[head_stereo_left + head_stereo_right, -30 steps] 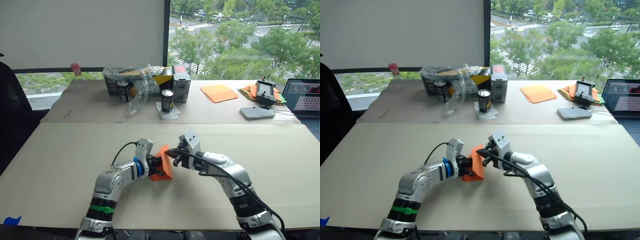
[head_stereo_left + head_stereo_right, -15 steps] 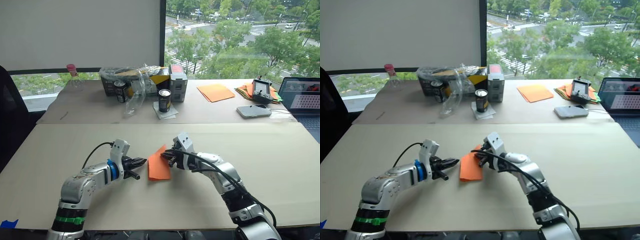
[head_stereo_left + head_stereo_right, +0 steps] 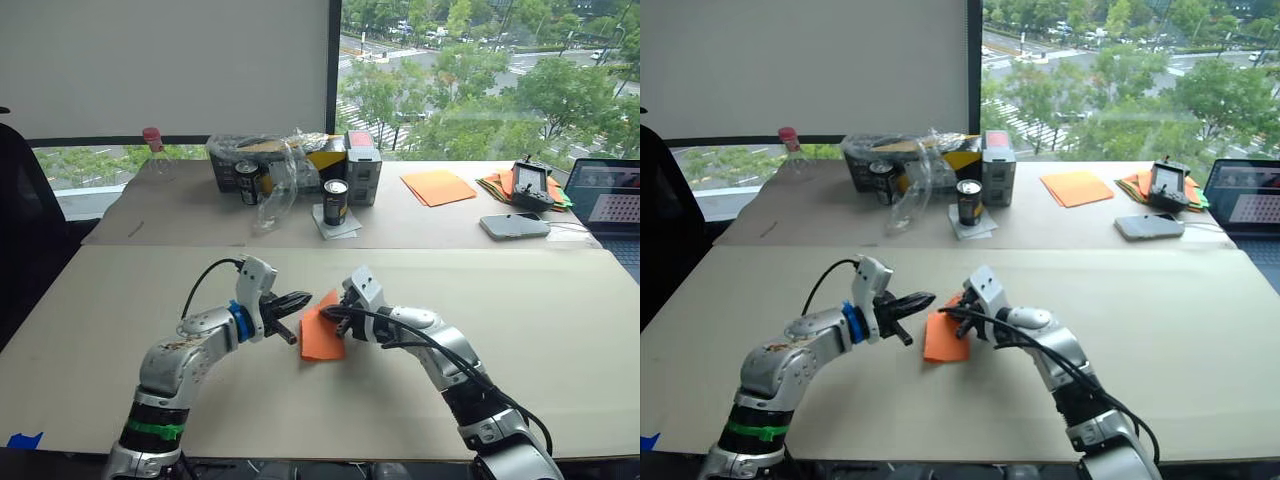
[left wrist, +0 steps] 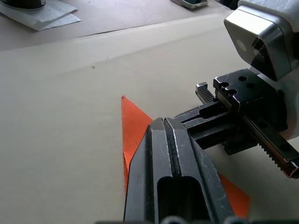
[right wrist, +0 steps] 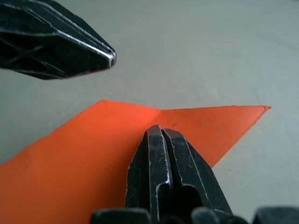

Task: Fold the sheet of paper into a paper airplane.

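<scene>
Orange creased pointed sheet of paper (image 3: 322,327) lies under my right gripper (image 3: 335,315), fingers closed, pressing it, while my left gripper (image 3: 297,301), also closed and empty, hovers just beside its edge.

Left tool (image 3: 297,300) back beside sheet of paper (image 3: 321,332)

Head cameras: you look forward and down across the bench (image 3: 560,330), toward the window. Wrist cameras: each sits close above the bench, sighting along its own fingers; both share the orange sheet of paper (image 5: 93,154) and each other's fingers.
</scene>
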Action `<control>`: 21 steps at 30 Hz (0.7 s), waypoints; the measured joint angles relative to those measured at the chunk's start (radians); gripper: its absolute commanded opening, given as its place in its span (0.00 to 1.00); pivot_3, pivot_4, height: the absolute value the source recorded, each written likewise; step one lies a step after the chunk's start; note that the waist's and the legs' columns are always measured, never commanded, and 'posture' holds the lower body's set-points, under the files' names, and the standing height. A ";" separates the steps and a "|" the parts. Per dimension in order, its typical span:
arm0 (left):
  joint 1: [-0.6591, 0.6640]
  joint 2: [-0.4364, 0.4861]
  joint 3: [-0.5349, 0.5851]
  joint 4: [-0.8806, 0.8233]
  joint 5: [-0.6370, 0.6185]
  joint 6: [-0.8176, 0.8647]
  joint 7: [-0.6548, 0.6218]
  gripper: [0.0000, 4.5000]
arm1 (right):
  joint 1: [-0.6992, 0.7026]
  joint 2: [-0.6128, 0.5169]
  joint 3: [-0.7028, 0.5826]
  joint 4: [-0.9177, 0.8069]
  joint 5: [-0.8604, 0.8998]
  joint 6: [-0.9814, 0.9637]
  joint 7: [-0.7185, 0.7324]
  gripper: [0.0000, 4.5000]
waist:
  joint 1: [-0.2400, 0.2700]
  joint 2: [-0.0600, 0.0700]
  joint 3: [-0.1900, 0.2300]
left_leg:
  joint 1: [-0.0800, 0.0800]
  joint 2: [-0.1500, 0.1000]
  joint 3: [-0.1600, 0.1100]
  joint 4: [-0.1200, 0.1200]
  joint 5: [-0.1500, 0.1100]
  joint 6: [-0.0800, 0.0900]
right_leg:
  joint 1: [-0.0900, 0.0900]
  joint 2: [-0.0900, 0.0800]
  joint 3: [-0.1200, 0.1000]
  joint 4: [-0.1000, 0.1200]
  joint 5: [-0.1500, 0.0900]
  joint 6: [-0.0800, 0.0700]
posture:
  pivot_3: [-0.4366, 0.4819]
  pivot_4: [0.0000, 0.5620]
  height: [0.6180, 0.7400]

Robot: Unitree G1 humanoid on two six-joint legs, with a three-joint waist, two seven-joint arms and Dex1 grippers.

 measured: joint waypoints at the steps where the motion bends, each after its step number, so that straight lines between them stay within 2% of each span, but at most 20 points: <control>1: 0.001 0.003 -0.023 0.018 0.029 -0.013 0.006 0.00 | 0.008 -0.003 -0.003 -0.011 0.000 0.003 -0.002 0.00 | 0.000 0.000 0.000 | 0.000 0.000 0.000 0.000 0.000 0.000 | 0.000 0.000 0.000 0.000 0.000 0.000 | 0.48 0.27 0.43; 4: 0.025 0.009 -0.064 0.051 0.077 -0.051 0.004 0.00 | 0.037 -0.014 -0.026 -0.050 0.004 0.022 -0.021 0.00 | -0.001 0.000 0.000 | 0.000 0.000 0.000 0.000 0.000 0.000 | 0.000 0.000 0.000 0.000 0.000 0.000 | 0.48 0.27 0.43; 15: 0.029 0.031 -0.093 0.081 0.122 -0.120 -0.046 0.00 | 0.052 -0.015 -0.042 -0.066 0.010 0.030 -0.047 0.00 | 0.000 0.000 0.000 | 0.001 0.000 0.000 0.000 0.000 0.000 | 0.001 0.000 0.000 0.000 0.000 0.000 | 0.48 0.27 0.43; 21: 0.026 0.030 -0.093 0.088 0.130 -0.126 -0.049 0.00 | -0.032 0.025 -0.048 0.099 -0.012 -0.070 -0.061 0.00 | -0.001 0.000 0.000 | 0.002 0.000 0.000 0.000 0.000 0.000 | 0.001 0.001 0.000 0.001 0.000 0.000 | 0.48 0.27 0.43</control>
